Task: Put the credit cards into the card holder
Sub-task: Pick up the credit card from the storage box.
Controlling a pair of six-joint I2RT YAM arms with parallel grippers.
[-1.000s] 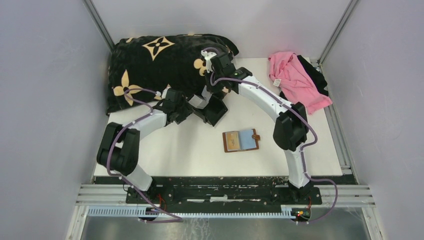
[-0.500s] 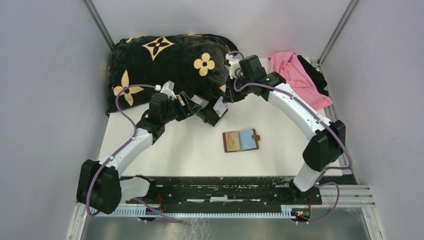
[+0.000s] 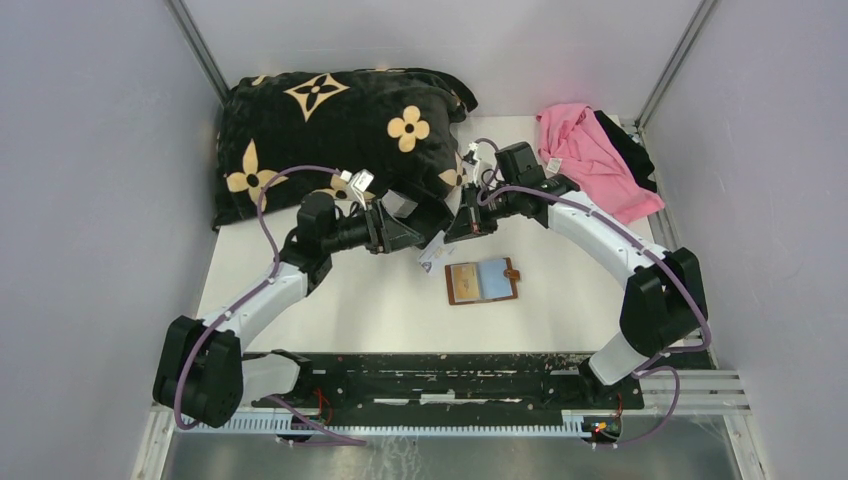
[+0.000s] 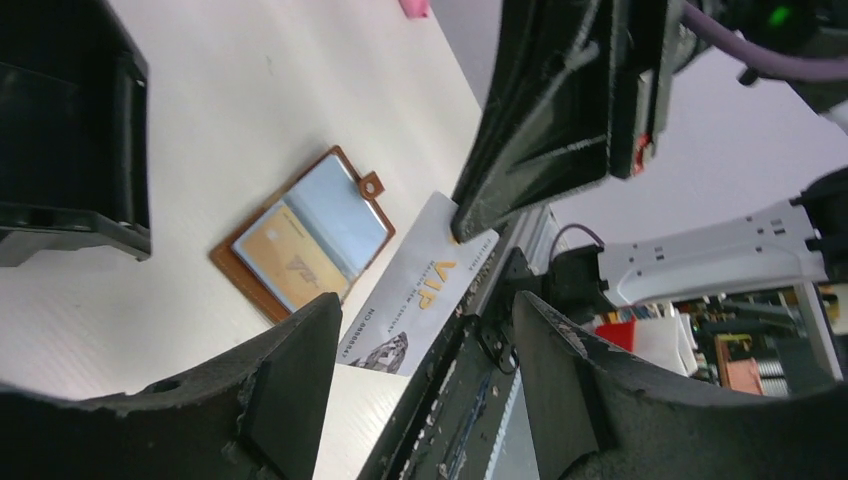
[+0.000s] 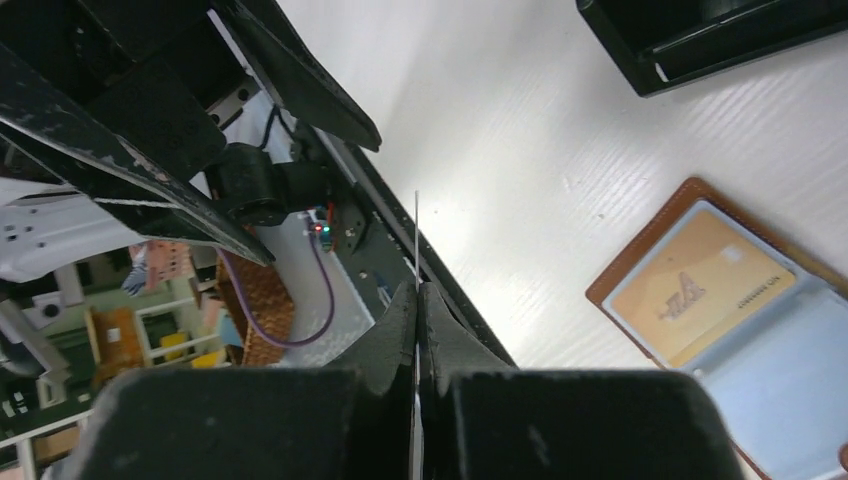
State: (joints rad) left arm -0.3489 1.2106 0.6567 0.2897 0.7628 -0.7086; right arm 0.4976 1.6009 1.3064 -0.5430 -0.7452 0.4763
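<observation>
Both arms have swung nearer: right gripper (image 3: 452,236) pinches a white VIP card (image 3: 437,253) just far-left of the open card holder (image 3: 481,281), flat on the table (image 3: 350,300) with an orange card (image 3: 463,284) and blue card (image 3: 494,279) pocketed; left gripper (image 3: 415,232) jaws apart, empty, just left of the VIP card

Since the earlier frames: right gripper (image 3: 447,238) was over the flowered blanket (image 3: 330,120) at upper centre and has come down to mid-frame, its elbow swung out to the lower right. It's now pinched on a whitish credit card (image 3: 437,252) that was already visible before. The card hangs tilted, with "VIP" print readable in the left wrist view. The left gripper (image 3: 418,228) slid right from mid-left and now faces the right one, jaws spread either side of the card. Left elbow dropped to the lower left.
</observation>
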